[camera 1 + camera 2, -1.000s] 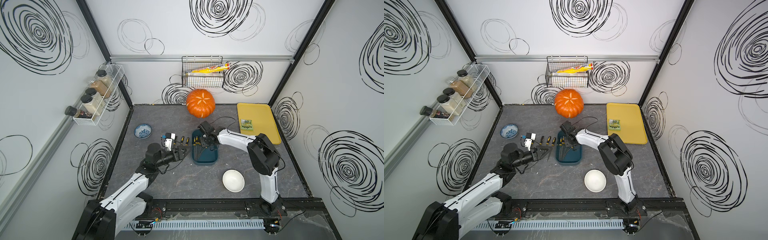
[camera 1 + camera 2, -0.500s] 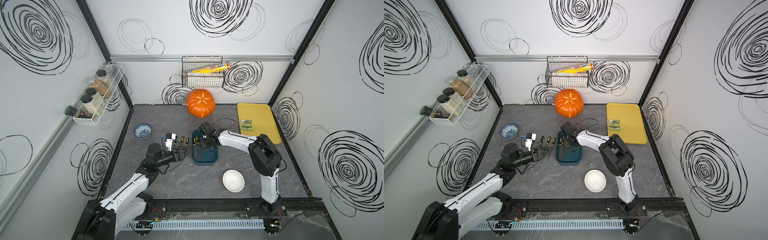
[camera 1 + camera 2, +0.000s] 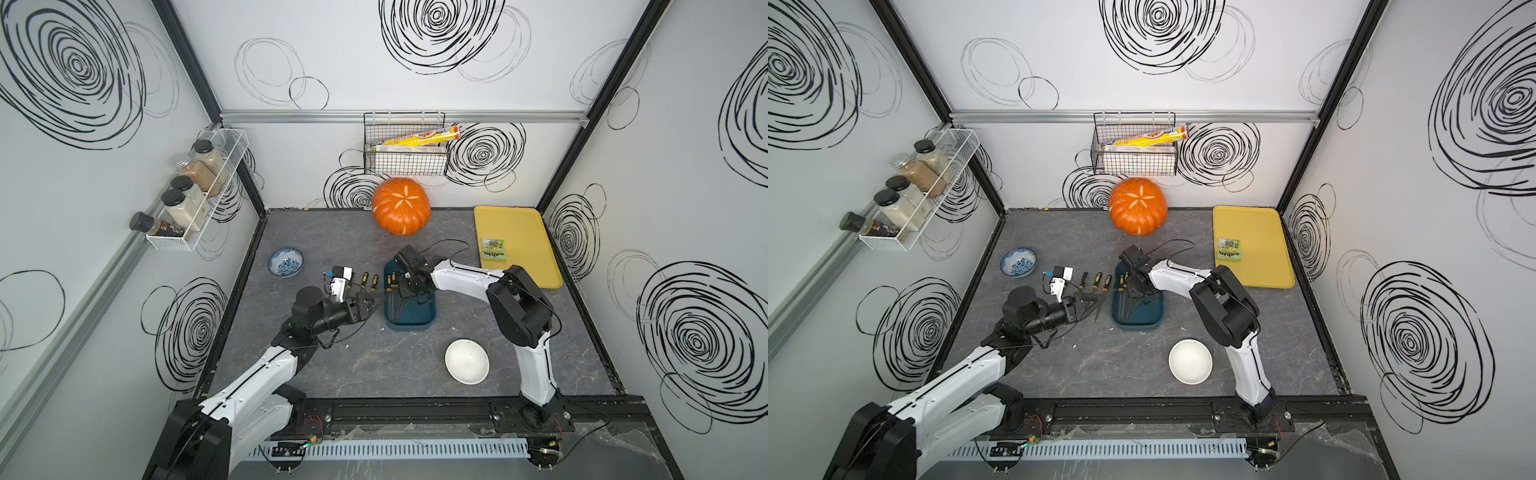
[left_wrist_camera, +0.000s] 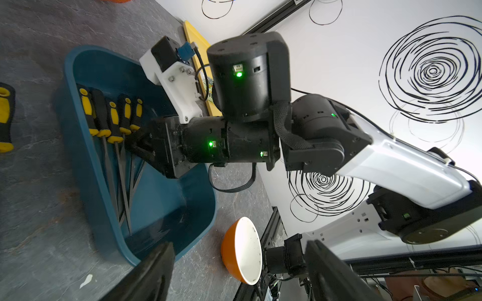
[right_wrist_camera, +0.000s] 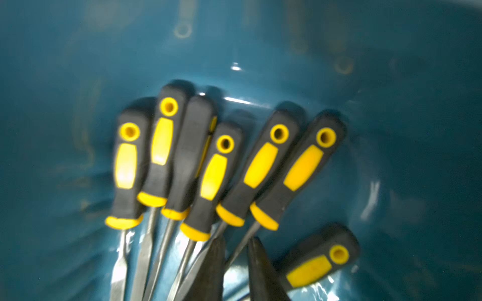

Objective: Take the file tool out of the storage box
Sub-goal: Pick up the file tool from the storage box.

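The step in hand is looking like the pick itself. The right gripper [image 5: 236, 241] is reaching down inside the storage box [image 3: 409, 329], which is sitting near the middle of the bench [image 3: 374, 374]. It is hanging low over the file tools [image 5: 214, 179], which are lying fanned along the box wall toward the bench's left edge, with their handles pointing to the back edge. Its jaws are standing only a little apart with one thin shank [image 5: 241, 243] showing in the gap. The gap is looking wider than the shank, so nothing is being clamped. One stray file [image 5: 315, 265] is lying apart from the fan, close beside a fingertip. The left gripper [image 3: 365, 305] is waiting just outside the box on the side toward the left edge, its fingers [image 4: 156, 271] spread wide and carrying nothing. Three loose files [image 3: 1097, 280] are lying on the bench near it, outside the box. The next move is calling for care, since the handles are crowding one another, touching side by side. The jaws are needing to centre on a single shank close under its yellow collar, close firmly, then rise straight over the low wall — a thin steel shank is likely to slip or swing.
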You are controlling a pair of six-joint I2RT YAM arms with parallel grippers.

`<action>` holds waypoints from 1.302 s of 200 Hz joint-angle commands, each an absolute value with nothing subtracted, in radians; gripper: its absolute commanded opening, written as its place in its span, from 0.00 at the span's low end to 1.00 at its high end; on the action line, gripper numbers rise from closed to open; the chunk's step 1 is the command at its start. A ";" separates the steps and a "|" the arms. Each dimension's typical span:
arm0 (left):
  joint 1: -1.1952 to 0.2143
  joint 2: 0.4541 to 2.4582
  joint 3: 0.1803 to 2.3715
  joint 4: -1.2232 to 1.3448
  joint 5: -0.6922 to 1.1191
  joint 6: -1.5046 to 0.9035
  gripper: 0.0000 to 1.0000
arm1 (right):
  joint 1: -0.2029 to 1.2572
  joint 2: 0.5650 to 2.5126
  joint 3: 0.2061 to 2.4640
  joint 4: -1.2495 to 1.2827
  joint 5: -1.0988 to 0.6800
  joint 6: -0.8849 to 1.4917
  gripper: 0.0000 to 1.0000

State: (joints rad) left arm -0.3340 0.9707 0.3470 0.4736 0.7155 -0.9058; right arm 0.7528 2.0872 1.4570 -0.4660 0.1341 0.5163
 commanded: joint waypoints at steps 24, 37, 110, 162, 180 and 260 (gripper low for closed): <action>-0.341 0.963 0.333 0.527 0.724 -0.894 0.86 | 0.739 2.187 1.483 -0.552 0.128 0.517 0.18; -0.340 0.966 0.333 0.528 0.724 -0.895 0.86 | 0.737 2.192 1.485 -0.543 0.128 0.516 0.08; -0.341 0.978 0.335 0.524 0.718 -0.892 0.86 | 0.733 2.125 1.534 -0.569 0.139 0.535 0.00; -0.341 1.027 0.339 0.507 0.698 -0.875 0.86 | 0.733 2.009 1.484 -0.535 0.116 0.538 0.00; -0.341 1.028 0.336 0.514 0.694 -0.879 0.86 | 0.733 1.959 1.457 -0.503 0.116 0.534 0.00; -0.381 1.034 0.333 0.607 0.762 -0.878 0.84 | 0.695 1.821 1.304 -0.290 -0.076 0.495 0.00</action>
State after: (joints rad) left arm -0.3557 1.0290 0.3389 0.4938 0.7010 -0.8978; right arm 0.7216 1.8919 1.3720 -0.4107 0.0364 0.5171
